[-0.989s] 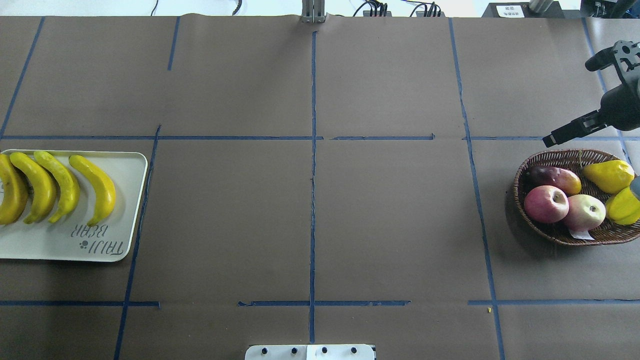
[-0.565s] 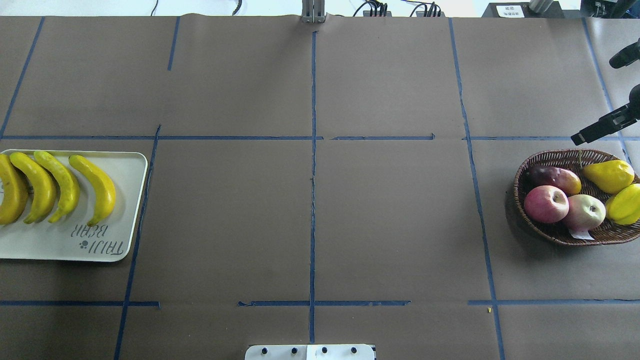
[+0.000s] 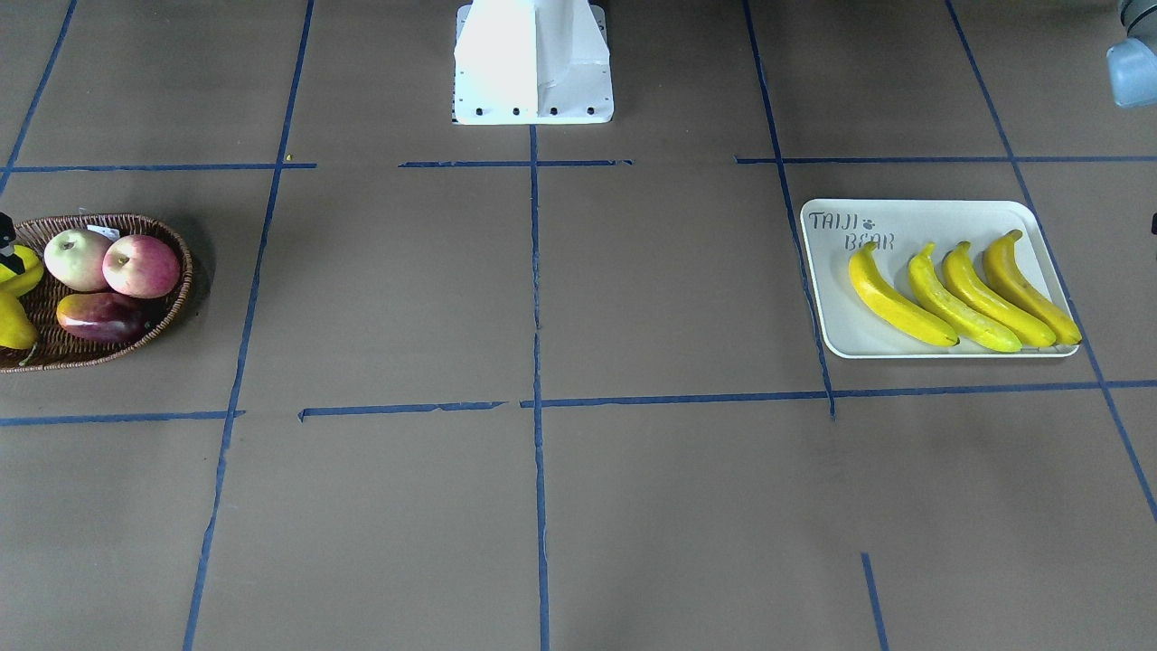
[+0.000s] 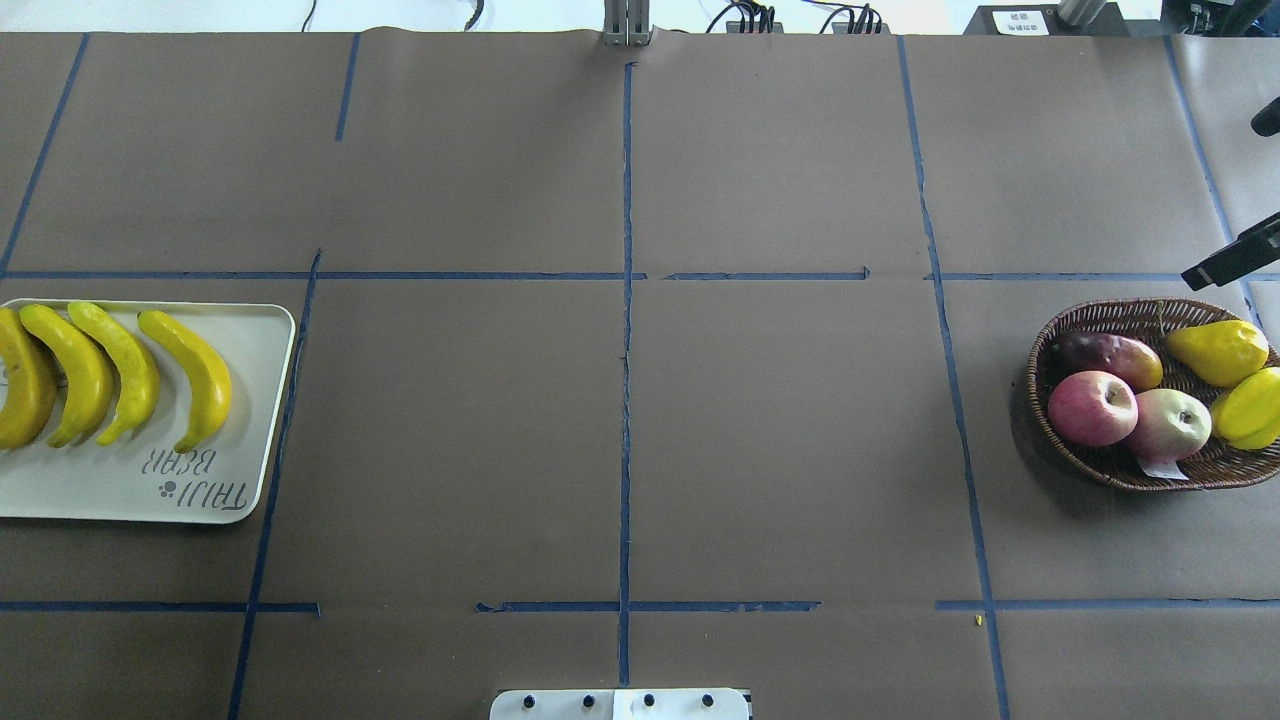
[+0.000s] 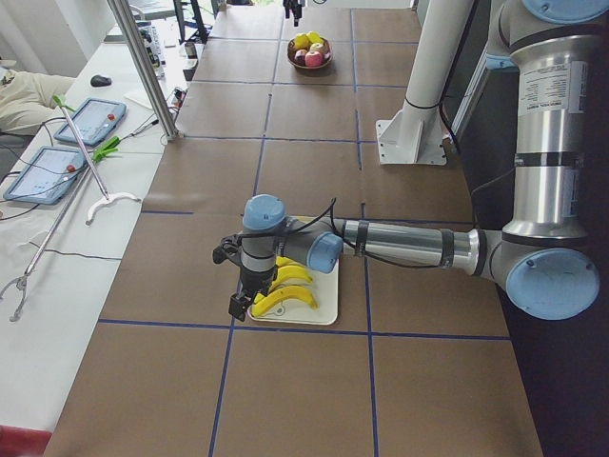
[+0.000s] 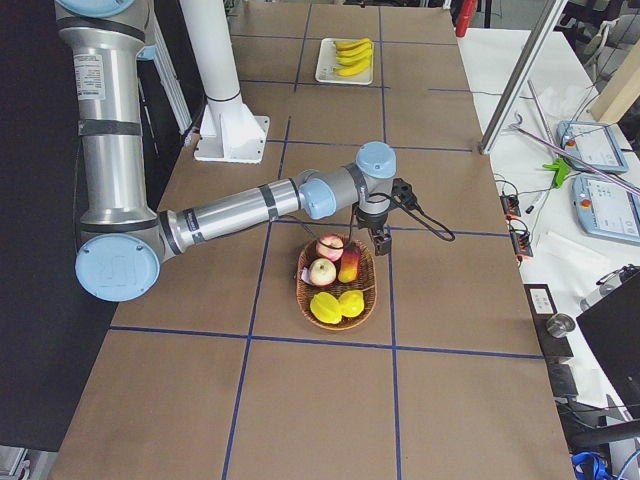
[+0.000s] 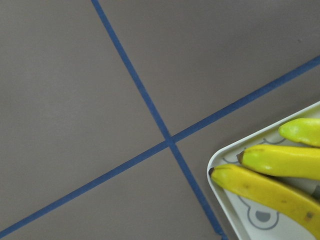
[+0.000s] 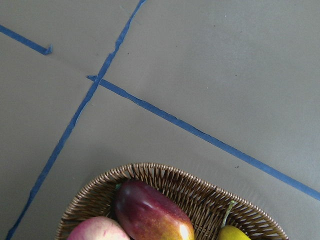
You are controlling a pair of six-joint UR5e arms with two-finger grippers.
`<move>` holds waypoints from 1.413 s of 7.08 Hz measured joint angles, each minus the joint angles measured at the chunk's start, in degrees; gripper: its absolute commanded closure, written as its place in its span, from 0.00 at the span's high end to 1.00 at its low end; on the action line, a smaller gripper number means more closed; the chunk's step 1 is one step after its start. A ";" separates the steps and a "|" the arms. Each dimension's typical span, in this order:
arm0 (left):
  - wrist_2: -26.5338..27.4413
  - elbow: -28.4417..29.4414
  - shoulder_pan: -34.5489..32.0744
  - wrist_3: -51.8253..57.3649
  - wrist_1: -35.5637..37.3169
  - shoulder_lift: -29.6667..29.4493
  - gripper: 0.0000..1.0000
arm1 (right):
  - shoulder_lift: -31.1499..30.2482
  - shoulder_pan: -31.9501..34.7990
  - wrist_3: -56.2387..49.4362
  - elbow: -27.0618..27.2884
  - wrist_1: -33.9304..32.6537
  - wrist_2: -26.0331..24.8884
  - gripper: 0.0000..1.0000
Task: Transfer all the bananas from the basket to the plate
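Note:
Four yellow bananas (image 4: 205,378) lie side by side on the off-white "TAIJI BEAR" plate (image 4: 120,492) at the table's left. They also show in the front view (image 3: 890,303) on the plate (image 3: 940,221). The wicker basket (image 4: 1120,312) at the right holds other fruit and no banana. Only a black tip of my right gripper (image 4: 1232,258) shows at the right edge, beyond the basket's far rim; it is open. My left gripper (image 5: 240,303) hangs at the plate's outer end, also open. The left wrist view shows banana tips (image 7: 280,190).
The basket holds two apples (image 4: 1092,407), a dark red mango (image 4: 1110,358), a yellow pear (image 4: 1218,352) and a ridged yellow-green fruit (image 4: 1250,408). The foot of a white pillar (image 4: 620,704) stands at the near edge. Blue tape lines cross the brown table.
My right gripper has drawn back to the right, almost out of the overhead view, away from the basket. The bananas, plate and basket fruit have not moved.

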 measured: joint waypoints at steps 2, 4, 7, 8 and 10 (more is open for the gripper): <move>-5.05 -1.15 -5.52 2.74 14.45 -3.08 0.99 | -0.25 1.83 -5.11 -0.22 -2.77 0.02 0.99; -13.67 -1.29 -10.02 2.00 25.79 -5.71 1.00 | -0.78 3.91 -8.74 -0.61 -5.52 0.34 0.99; -18.16 -1.40 -12.36 -4.80 23.83 -3.44 1.00 | -2.81 10.40 -9.77 -1.52 -13.00 1.01 0.98; -18.25 -1.40 -12.45 -5.33 19.70 -1.51 1.00 | -4.47 13.23 -9.79 -1.54 -13.94 1.26 0.99; -18.30 -1.29 -12.46 -5.55 16.66 0.73 1.00 | -8.41 16.56 -9.54 -1.52 -14.26 2.39 0.99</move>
